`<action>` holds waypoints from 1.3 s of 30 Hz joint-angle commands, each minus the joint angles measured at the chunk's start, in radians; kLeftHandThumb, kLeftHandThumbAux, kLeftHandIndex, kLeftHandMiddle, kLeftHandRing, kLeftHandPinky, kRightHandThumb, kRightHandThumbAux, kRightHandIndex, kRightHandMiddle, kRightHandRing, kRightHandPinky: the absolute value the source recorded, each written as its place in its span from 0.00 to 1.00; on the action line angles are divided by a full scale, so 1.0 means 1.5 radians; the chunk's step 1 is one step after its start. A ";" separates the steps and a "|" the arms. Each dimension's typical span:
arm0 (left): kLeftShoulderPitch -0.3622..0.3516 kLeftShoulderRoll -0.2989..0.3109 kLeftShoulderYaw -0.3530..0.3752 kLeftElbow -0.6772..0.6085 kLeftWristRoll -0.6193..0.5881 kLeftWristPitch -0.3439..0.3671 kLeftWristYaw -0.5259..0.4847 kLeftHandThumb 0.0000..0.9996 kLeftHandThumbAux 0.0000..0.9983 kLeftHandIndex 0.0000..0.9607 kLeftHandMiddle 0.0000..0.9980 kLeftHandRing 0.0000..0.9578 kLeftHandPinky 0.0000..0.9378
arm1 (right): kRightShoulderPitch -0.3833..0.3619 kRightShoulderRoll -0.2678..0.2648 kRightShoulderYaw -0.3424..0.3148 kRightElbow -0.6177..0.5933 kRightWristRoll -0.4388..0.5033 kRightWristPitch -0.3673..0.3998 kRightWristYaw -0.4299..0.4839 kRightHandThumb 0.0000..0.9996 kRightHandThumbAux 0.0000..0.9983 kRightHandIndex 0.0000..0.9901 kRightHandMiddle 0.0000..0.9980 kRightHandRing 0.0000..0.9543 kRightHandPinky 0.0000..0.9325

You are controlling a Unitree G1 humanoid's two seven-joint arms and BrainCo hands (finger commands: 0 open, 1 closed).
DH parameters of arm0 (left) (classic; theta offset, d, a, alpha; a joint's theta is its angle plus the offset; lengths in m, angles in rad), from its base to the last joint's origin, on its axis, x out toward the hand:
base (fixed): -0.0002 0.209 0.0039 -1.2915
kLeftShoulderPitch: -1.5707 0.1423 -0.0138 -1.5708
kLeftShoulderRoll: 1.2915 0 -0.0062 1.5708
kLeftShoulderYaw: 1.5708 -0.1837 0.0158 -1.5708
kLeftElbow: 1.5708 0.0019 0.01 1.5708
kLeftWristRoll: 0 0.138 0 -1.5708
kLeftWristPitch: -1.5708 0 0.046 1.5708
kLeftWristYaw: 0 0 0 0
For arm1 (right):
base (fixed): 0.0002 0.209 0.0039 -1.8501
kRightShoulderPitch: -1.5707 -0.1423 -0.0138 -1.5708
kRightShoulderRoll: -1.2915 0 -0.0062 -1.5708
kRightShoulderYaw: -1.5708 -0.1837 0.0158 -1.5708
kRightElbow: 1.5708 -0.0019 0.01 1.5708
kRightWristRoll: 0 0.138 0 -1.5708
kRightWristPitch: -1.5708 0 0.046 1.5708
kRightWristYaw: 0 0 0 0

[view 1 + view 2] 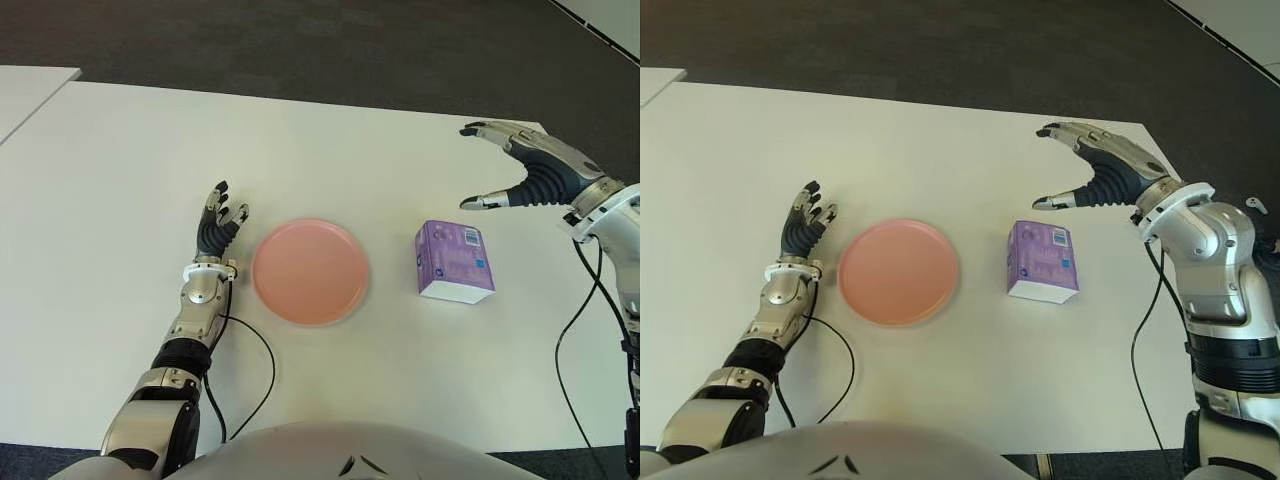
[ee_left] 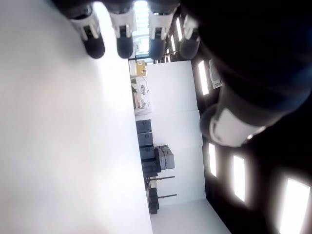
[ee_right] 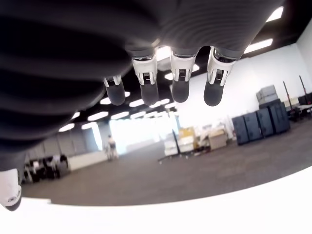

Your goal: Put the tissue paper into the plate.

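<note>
A white tabletop is seen in the eye views, with dark carpet beyond its far edge. A pink plate sits near the middle, and the purple tissue pack lies to its right, apart from it. The left robot hand is shown just left of the plate, fingers relaxed and empty. The right robot hand is held above the tabletop beyond the pack, spread wide, nothing grasped.

In the left wrist view, extended fingertips are seen over the tabletop.

In the right wrist view, four straight fingertips are shown against an office hall.
</note>
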 commanded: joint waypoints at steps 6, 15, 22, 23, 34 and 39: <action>0.005 0.005 -0.001 0.048 -0.003 0.002 -0.013 0.13 0.63 0.01 0.00 0.00 0.04 | 0.044 -0.044 -0.051 0.030 0.006 -0.062 0.018 0.25 0.44 0.00 0.00 0.00 0.02; -0.014 0.009 -0.001 0.078 -0.005 -0.005 -0.013 0.12 0.63 0.01 0.01 0.00 0.02 | 0.121 -0.056 -0.103 -0.015 0.031 -0.081 0.061 0.24 0.44 0.00 0.00 0.00 0.00; -0.029 0.013 -0.002 0.098 -0.003 -0.002 -0.003 0.13 0.63 0.01 0.00 0.00 0.02 | 0.144 -0.061 -0.117 -0.035 0.045 -0.107 0.086 0.24 0.45 0.00 0.00 0.00 0.00; -0.031 0.013 -0.001 0.101 -0.004 -0.003 -0.003 0.13 0.63 0.02 0.00 0.00 0.02 | 0.146 -0.061 -0.118 -0.038 0.045 -0.109 0.089 0.23 0.45 0.00 0.00 0.00 0.00; -0.047 0.015 0.007 0.129 -0.014 -0.013 -0.008 0.14 0.66 0.02 0.01 0.00 0.02 | 0.168 -0.055 -0.117 -0.082 0.039 -0.109 0.104 0.20 0.47 0.00 0.00 0.00 0.00; -0.052 0.017 0.008 0.137 -0.013 -0.017 -0.009 0.13 0.66 0.02 0.01 0.00 0.02 | 0.168 -0.051 -0.109 -0.091 0.034 -0.103 0.104 0.17 0.47 0.00 0.00 0.00 0.00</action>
